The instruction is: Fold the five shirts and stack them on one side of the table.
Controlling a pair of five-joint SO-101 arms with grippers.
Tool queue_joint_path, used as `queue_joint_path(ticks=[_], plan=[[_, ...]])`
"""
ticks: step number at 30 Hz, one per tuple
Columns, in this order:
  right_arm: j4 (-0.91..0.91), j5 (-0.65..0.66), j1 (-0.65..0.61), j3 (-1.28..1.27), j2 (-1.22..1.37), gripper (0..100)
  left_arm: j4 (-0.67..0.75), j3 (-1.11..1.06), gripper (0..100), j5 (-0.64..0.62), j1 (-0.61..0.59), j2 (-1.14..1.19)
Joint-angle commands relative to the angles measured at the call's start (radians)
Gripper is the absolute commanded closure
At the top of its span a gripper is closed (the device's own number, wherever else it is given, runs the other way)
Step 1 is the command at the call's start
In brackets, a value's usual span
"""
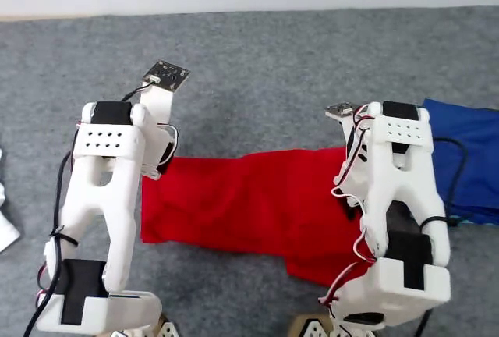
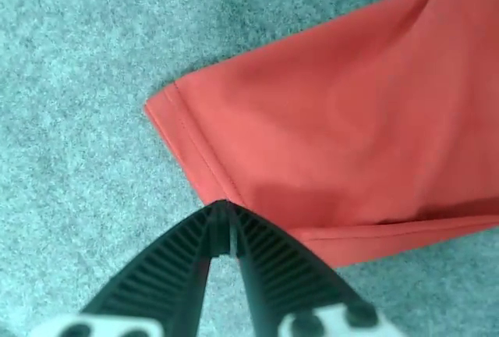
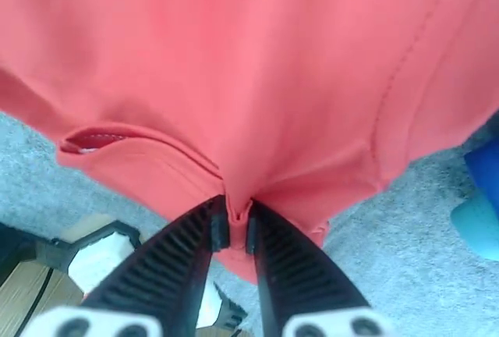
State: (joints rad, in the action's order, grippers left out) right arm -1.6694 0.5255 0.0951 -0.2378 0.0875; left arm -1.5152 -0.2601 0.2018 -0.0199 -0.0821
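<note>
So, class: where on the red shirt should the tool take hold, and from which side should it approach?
Pinch the red shirt at its stitched hem corner, coming in low from the grey table side: it lies flat, so only a free edge offers a lip.

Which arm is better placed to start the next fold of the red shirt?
Right, probably. The right claw is shut on a pinch of the red shirt, ready to lift. The left claw is shut with tips at the hem; whether it holds cloth is unclear.
</note>
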Motion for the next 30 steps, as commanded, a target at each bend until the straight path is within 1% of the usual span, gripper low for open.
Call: queue_joint_path(ticks=[1, 6, 10, 15, 21, 30], plan=[[-0.038, 0.002, 0.005, 0.044, -0.027, 93.2, 0.003, 0.007, 100, -0.005, -0.002, -0.049], [-0.053, 0.006, 0.005, 0.044, -0.027, 93.1, 0.003, 0.007, 100, -0.006, -0.002, -0.049], [-0.065, 0.008, -0.002, 0.061, -0.030, 98.4, 0.003, 0.007, 100, -0.006, 0.002, -0.049], [-0.102, 0.008, -0.004, 0.126, -0.058, 98.1, 0.008, 0.007, 100, -0.006, 0.005, -0.046], [-0.101, 0.006, -0.048, 0.133, -0.071, 98.8, 0.009, 0.010, 100, -0.006, 0.006, -0.043], [-0.108, 0.003, -0.077, 0.272, -0.252, 98.8, 0.009, 0.008, 100, -0.005, 0.005, -0.043]])
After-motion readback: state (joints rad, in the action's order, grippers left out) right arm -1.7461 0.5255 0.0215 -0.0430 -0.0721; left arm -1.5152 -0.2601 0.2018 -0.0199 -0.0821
